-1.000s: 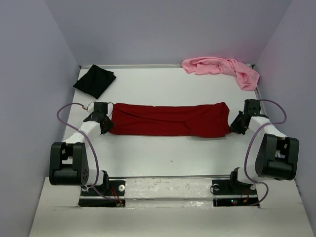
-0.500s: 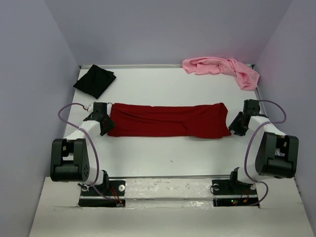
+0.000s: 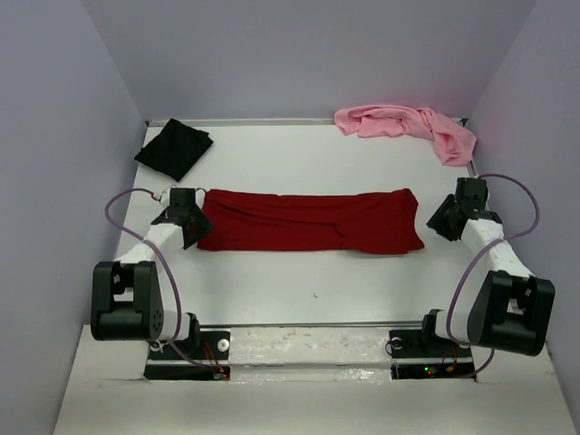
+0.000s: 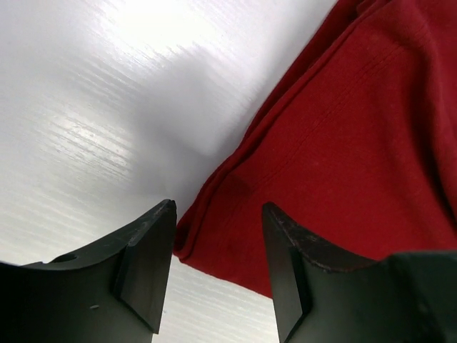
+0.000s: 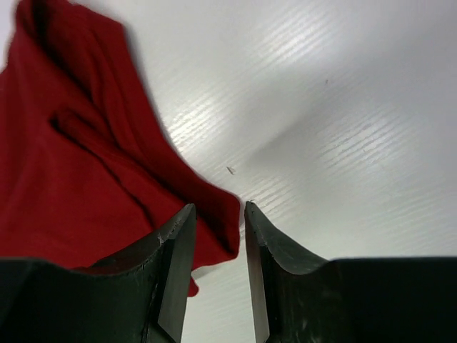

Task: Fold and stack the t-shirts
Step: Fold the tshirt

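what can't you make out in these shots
- top view: the dark red t-shirt is a long band; its top layer hides sleeves and folds beneath
- top view: the black t-shirt is too dark and small to read its folds
- top view: the light pink t-shirt is bunched, so its outline is lost
- wrist views: past the left gripper and right gripper only one end of the red cloth shows; frame edges cut off the rest

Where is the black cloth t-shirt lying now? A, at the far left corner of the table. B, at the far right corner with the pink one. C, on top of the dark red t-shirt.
A: the black cloth t-shirt lies alone at the far left corner of the white table, apart from the dark red cloth t-shirt.
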Controlling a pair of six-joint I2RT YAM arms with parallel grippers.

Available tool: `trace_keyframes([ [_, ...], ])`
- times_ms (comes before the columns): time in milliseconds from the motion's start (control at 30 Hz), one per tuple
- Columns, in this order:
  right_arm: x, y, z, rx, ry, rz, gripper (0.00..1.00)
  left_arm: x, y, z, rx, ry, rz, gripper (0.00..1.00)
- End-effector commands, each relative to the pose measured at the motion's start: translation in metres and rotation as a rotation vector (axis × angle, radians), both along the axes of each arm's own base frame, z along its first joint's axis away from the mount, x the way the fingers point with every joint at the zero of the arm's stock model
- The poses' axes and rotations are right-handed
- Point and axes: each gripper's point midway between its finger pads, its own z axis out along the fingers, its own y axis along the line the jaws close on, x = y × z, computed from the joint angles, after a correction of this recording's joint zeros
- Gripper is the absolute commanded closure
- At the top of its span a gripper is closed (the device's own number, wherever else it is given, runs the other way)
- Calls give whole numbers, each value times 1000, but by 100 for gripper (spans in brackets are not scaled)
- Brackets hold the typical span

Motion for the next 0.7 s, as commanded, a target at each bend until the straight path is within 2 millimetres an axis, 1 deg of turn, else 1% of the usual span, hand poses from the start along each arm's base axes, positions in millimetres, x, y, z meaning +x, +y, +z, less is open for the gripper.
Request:
trace_keyframes([
  [0,22,-3,53,-39,-162,32,61,3,11,29,35,-93,45,39],
  [67,26,3,66,-27,-205,61,61,5,14,45,45,-137,56,39],
  [133,31,9,72,-9,-239,100,61,7,14,54,43,-165,58,39],
  [167,33,19,74,31,-257,141,61,8,13,60,40,-184,57,39],
  [200,36,24,75,56,-267,158,61,9,12,65,32,-199,56,39],
  [233,42,35,74,107,-285,206,61,11,8,75,14,-233,43,39],
  [267,45,40,72,131,-289,225,61,12,4,79,-2,-250,31,39],
  [300,51,46,67,166,-293,246,61,18,-11,91,-61,-307,-38,38],
  [333,54,52,63,198,-299,270,61,21,-21,97,-98,-342,-84,37],
  [367,56,61,61,244,-302,299,61,23,-35,105,-155,-383,-146,37],
  [400,58,65,58,270,-305,314,61,30,-46,118,-193,-450,-193,36],
  [433,64,69,58,289,-332,333,61,31,-65,126,-265,-484,-275,36],
  [467,65,73,50,321,-318,345,61,31,-75,129,-291,-494,-309,36],
  [500,69,74,50,328,-328,347,61,33,-82,130,-297,-497,-329,36],
  [533,71,75,48,336,-332,353,61,35,-92,137,-298,-508,-362,36],
  [567,72,78,46,348,-329,363,61,37,-97,137,-300,-506,-381,36],
  [600,73,78,46,353,-331,369,61,39,-102,133,-305,-494,-397,36],
  [667,76,80,47,362,-343,378,61,42,-115,136,-330,-493,-444,36],
])
